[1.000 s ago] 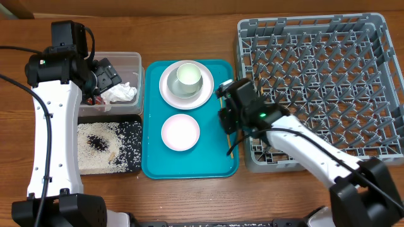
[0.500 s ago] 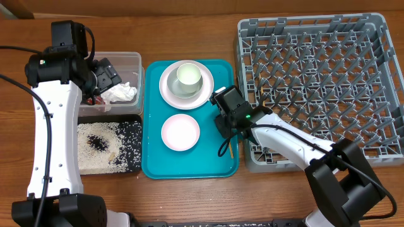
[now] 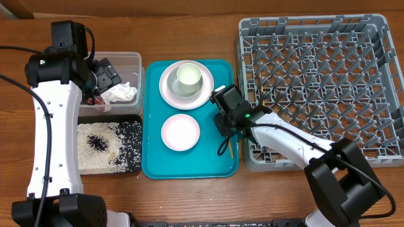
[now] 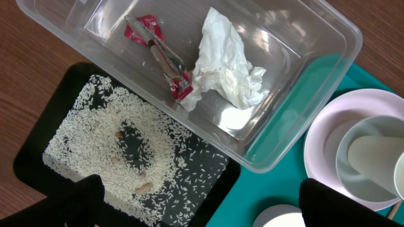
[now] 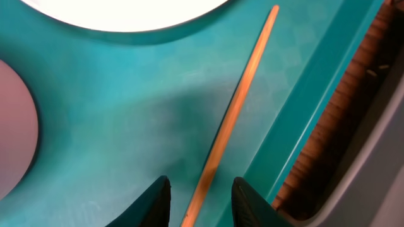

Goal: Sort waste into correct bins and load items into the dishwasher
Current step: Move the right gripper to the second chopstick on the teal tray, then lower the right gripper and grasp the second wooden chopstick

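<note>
Waste binned left: napkin (image 4: 227, 69), wrapper (image 4: 161, 57) in clear tub (image 4: 328, 38), rice (image 4: 95, 139) in black tray (image 4: 41, 142); plate (image 3: 169, 93), bowl (image 3: 180, 132), chopstick (image 5: 233, 107) lie on teal tray (image 3: 189, 165), grey rack (image 3: 315, 82) holds another chopstick; right gripper (image 5: 203, 186) part-open astride chopstick, left gripper (image 4: 202, 202) agape, empty.

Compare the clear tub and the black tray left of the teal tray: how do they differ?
The clear tub is see-through and deep; the black tray is opaque and shallow. The tub holds a napkin and a red wrapper; the tray holds rice. Both are rectangular and sit side by side.
</note>
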Motion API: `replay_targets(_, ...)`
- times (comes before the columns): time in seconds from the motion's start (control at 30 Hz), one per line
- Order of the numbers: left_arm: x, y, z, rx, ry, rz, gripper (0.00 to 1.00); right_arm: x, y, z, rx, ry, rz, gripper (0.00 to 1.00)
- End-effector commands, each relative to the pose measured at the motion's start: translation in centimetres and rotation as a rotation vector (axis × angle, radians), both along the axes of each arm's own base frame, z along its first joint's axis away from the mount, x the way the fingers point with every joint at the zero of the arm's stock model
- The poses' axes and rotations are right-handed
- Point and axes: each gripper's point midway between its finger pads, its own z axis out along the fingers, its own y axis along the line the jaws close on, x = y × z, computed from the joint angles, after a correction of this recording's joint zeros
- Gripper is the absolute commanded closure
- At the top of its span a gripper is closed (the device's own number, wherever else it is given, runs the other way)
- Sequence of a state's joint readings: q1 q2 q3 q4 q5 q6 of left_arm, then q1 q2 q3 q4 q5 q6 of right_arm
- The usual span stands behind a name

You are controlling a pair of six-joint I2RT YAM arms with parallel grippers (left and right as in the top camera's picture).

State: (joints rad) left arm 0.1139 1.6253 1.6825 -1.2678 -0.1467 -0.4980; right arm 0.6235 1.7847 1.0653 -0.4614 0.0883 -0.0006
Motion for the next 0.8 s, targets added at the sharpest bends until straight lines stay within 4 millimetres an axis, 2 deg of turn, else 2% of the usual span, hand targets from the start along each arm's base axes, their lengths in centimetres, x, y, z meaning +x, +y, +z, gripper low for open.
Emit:
replay_targets(0.0,0.3,0.3,0.3,0.01,-0.007,-0.001,0.0,1.3,0.3,1.0,-0.01,-0.029,-0.012,0.67)
replay_targets(0.13,0.3,0.3,0.3,0.01,-0.008,-0.001,0.0,1.4,-0.2,1.5,-0.053,-0.03,-0.024,0.67)
replay_targets(0.33,0.3,0.3,0.3,0.01,-0.008,-0.001,0.0,0.4,-0.8,1.0,-0.084,0.008,-0.019,0.66)
replay_targets(0.6,0.3,0.3,0.3,0.01,-0.007,-0.001,0.0,1.6,0.3,1.7,-0.041,-0.048,-0.018,0.64)
replay_targets(0.77,0.3,0.3,0.3,0.01,-0.008,-0.001,0.0,1.3,1.0,1.9,-0.07,-0.082,-0.003,0.62)
